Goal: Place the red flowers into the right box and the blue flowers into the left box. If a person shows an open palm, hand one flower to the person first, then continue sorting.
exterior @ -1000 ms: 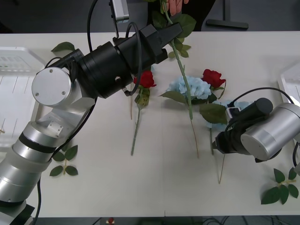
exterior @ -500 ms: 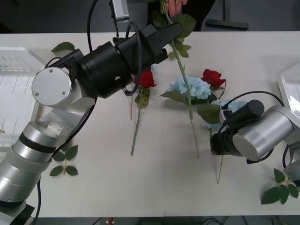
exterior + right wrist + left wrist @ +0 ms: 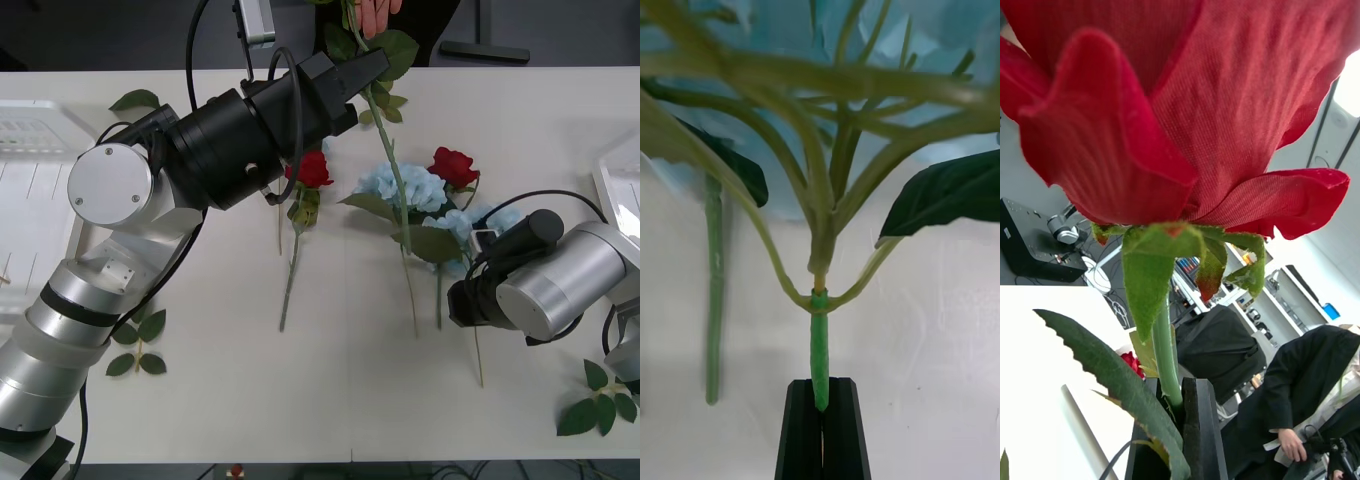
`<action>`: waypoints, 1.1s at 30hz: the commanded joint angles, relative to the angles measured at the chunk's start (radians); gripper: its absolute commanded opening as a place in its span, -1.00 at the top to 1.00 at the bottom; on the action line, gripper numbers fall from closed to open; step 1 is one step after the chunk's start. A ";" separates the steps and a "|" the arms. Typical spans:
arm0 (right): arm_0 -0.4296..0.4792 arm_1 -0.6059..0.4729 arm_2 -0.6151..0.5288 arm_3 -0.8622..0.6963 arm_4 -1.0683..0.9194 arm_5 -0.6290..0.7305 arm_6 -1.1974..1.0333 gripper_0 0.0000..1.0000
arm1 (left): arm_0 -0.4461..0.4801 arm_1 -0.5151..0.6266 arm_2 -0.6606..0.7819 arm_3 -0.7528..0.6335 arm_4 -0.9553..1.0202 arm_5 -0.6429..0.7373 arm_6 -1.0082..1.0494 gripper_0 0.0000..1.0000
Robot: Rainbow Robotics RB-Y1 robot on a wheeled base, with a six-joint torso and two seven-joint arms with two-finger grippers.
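Two flowers are in hand, none boxed: the left tool pinches a rose at the bench's far edge beside a hand; the right tool pinches a hydrangea stem mid-bench; two roses remain lying.

white table, red flowers, leaf sprigs

One overhead view, two close wrist views.
The front camera looks down over the white rectangular worktop; each wrist camera sits tight against a stem, both also seen from above.
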 commanded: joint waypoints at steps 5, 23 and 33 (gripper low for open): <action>-0.044 -0.044 -0.116 -0.070 -0.091 0.006 0.030 1.00 | -0.035 0.018 0.003 -0.029 0.013 0.005 0.018 1.00; -0.063 -0.084 -0.498 -0.165 -0.397 0.037 0.246 1.00 | -0.033 0.018 0.003 -0.029 0.015 0.005 0.011 1.00; -0.180 0.011 -0.503 -0.179 -0.588 -0.261 0.285 1.00 | -0.033 0.019 0.003 -0.029 0.015 0.005 0.006 1.00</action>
